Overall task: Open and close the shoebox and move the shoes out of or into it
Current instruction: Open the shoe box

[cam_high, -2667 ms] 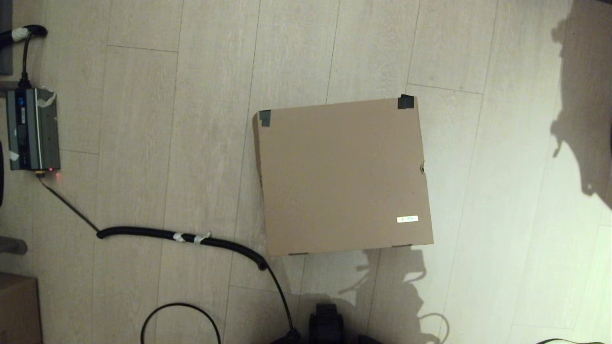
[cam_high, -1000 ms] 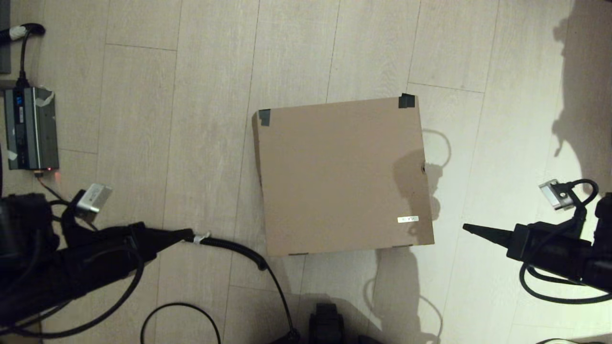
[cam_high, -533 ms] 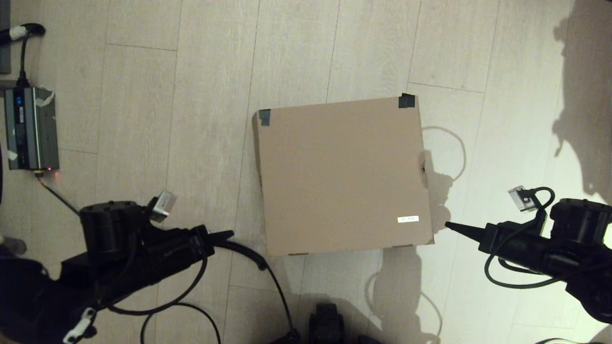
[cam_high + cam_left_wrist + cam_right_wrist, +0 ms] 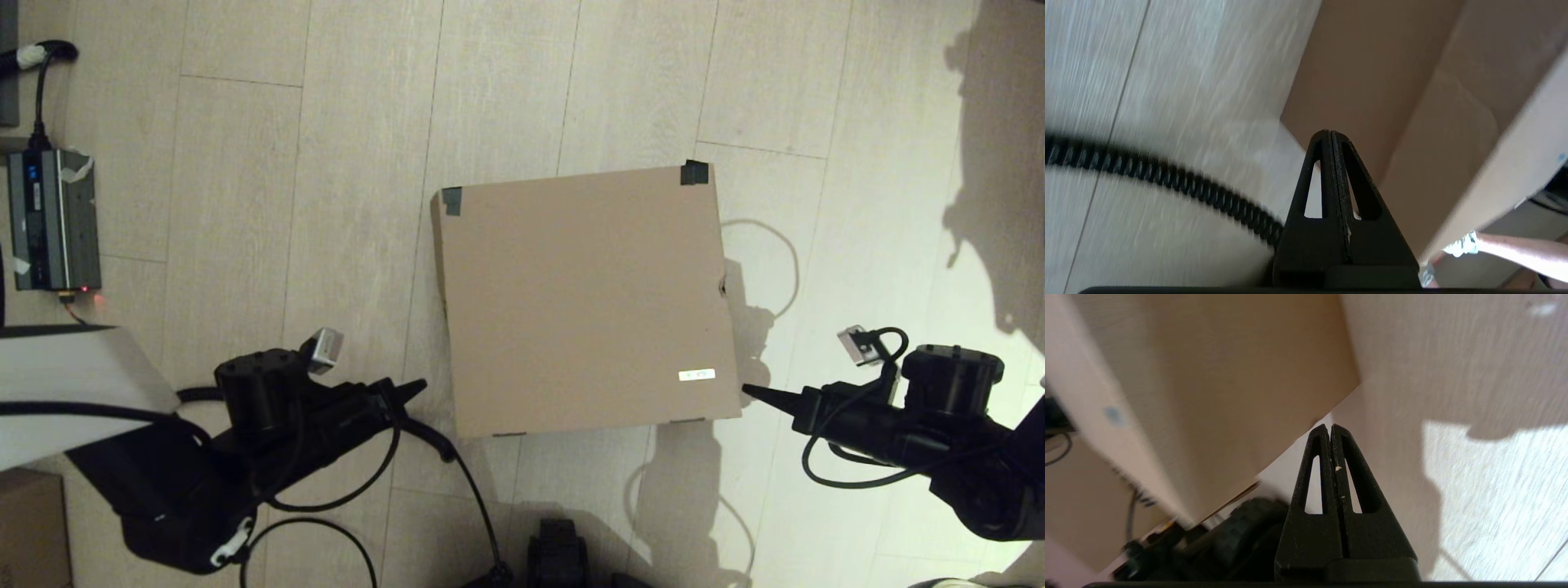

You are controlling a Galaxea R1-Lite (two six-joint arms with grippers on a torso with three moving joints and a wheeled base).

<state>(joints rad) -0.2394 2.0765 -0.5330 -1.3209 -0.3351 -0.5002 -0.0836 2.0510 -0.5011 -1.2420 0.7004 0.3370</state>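
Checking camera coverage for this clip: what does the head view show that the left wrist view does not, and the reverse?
Head view only: the plain brown cardboard shoebox's closed lid with its white sticker and black corner tape, the right gripper at its right edge, and a grey power unit.

Left wrist view only: the shoebox's side wall down to the floor.

Both: the shut left gripper, the black coiled cable, the pale wood floor.

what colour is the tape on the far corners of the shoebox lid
Black tape on the plain brown shoebox, clearest in the head view.
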